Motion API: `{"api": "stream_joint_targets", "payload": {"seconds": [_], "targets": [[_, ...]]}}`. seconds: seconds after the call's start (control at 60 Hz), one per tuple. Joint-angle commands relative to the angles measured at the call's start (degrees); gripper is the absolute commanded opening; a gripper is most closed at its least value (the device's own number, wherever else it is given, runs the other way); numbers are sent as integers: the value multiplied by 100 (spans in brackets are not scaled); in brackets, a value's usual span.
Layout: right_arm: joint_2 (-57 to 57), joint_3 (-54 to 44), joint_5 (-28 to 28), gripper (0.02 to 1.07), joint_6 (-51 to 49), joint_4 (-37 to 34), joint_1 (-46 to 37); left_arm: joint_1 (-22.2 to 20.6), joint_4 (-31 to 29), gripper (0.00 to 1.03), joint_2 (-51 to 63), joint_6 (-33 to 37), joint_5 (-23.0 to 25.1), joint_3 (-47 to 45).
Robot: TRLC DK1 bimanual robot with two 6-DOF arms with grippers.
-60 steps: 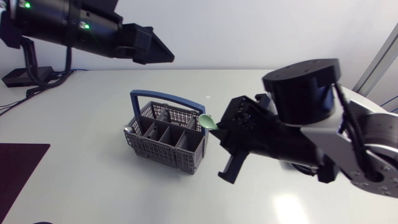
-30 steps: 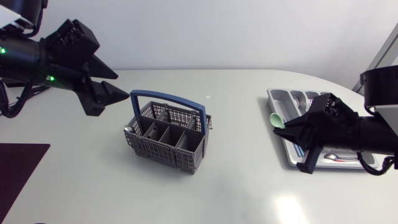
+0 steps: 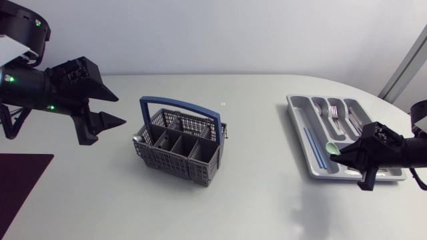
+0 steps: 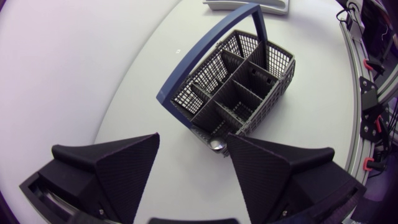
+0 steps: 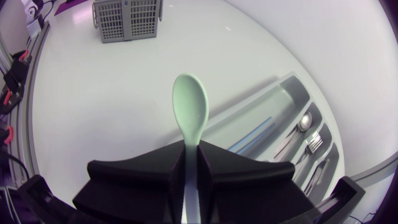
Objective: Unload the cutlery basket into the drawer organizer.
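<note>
Rightward, forks (image 3: 335, 115) in drawer organizer (image 3: 300, 101)

Open stretch of table (image 3: 260, 167) between cutlery basket (image 3: 179, 150) and drawer organizer (image 3: 301, 115), free for passing; straight drop along the basket's midline barred by its arched blue handle (image 3: 180, 105), cells either side open from above; several organizer slots partly taken by cutlery (image 3: 335, 119).

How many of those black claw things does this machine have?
2. The left black wedge-fingered claw hangs open beside the grey plastic cutlery basket. The right claw, at the grey drawer organizer tray, grips a pale green spoon.
</note>
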Motion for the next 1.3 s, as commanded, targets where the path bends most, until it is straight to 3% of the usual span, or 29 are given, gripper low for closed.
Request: {"api": "stream_joint_targets", "payload": {"seconds": [0.0,0.133,0.283,0.733,0.933,1.067,1.15,1.283], "targets": [[564,410,-41,10,-930,-132,-391,110,90,76,106,415,80,-209],[1416,1052,47,10,-1844,-563,-848,224,213,76,124,705,176,-315],[2093,1474,390,10,-2512,-580,-1111,330,433,76,150,1047,229,-499],[2453,1131,1163,11,-3039,263,-1243,514,679,76,273,1179,352,-780],[2216,1096,1198,56,-2547,800,-1182,681,749,76,273,1118,352,-789],[1689,1105,952,65,-2152,685,-1190,998,837,76,493,916,379,-745],[1100,938,776,66,-1958,378,-1111,1156,837,76,721,670,423,-701],[-350,287,557,72,-772,105,-250,1305,890,75,1240,63,651,-596]]}}
